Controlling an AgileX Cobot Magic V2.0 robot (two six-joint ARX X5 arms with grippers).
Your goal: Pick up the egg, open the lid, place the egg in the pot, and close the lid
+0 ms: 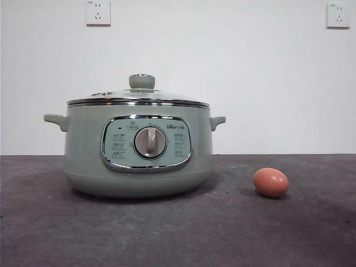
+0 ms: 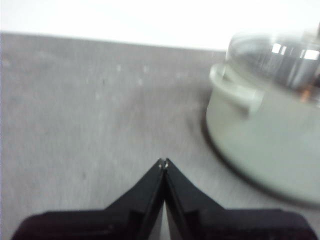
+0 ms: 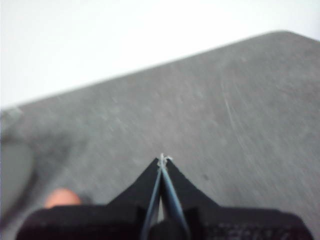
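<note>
The sage-green pot (image 1: 139,150) stands left of centre on the dark table, its control panel facing the camera. The glass lid (image 1: 139,98) with its green knob rests shut on the pot. A brown-orange egg (image 1: 271,182) lies on the table to the pot's right, apart from it. My left gripper (image 2: 163,162) is shut and empty above bare table, with the pot (image 2: 265,135) and lid (image 2: 280,57) off to one side. My right gripper (image 3: 162,159) is shut and empty too, with the egg (image 3: 62,198) partly hidden beside its black body. Neither arm shows in the front view.
A white wall with two sockets (image 1: 98,12) (image 1: 338,15) rises behind the table. The grey table surface (image 1: 178,233) stretches in front of the pot and the egg.
</note>
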